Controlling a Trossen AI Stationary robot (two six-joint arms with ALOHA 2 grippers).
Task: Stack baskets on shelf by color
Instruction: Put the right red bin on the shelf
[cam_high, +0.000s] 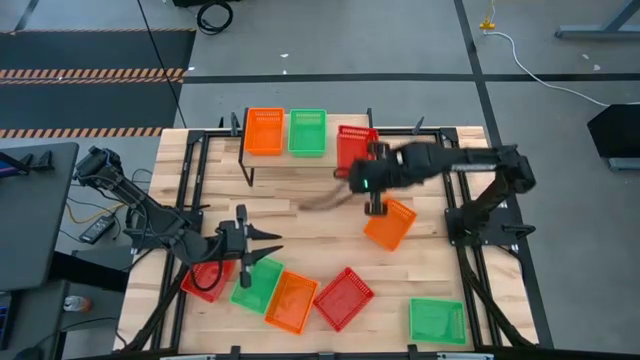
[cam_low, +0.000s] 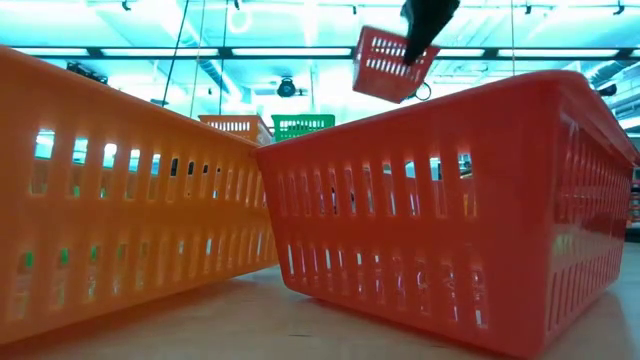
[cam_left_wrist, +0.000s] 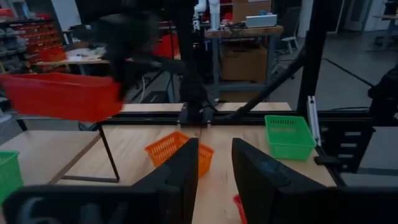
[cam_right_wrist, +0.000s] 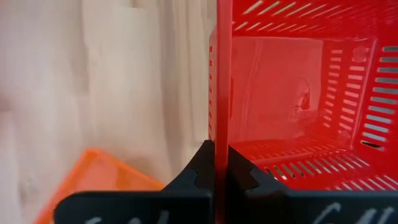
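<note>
My right gripper (cam_high: 373, 178) is shut on a red basket (cam_high: 355, 148), held in the air over the right end of the shelf (cam_high: 290, 172). An orange basket (cam_high: 265, 130) and a green basket (cam_high: 307, 131) sit on the shelf beside it. My left gripper (cam_high: 262, 243) hovers open near the table's near-left part, touching nothing. Below and beside it lie a red (cam_high: 207, 278), a green (cam_high: 257, 284), an orange (cam_high: 291, 301) and another red basket (cam_high: 344, 297). One more orange basket (cam_high: 390, 222) and one green basket (cam_high: 437, 321) rest on the table. My right gripper pinches one wall of the red basket at its rim (cam_right_wrist: 221, 127), with one finger inside the basket and one outside. The fingers come from above, pointing down. The basket (cam_low: 392, 62) is lifted clear and hangs tilted below the fingers.
The shelf's black legs (cam_left_wrist: 109, 152) stand on the tabletop. Black frame rails (cam_high: 190, 180) run along both sides of the table. In the low view an orange basket (cam_low: 120, 200) and a red basket (cam_low: 450, 200) fill the foreground. Bare wood lies mid-table (cam_high: 310, 235).
</note>
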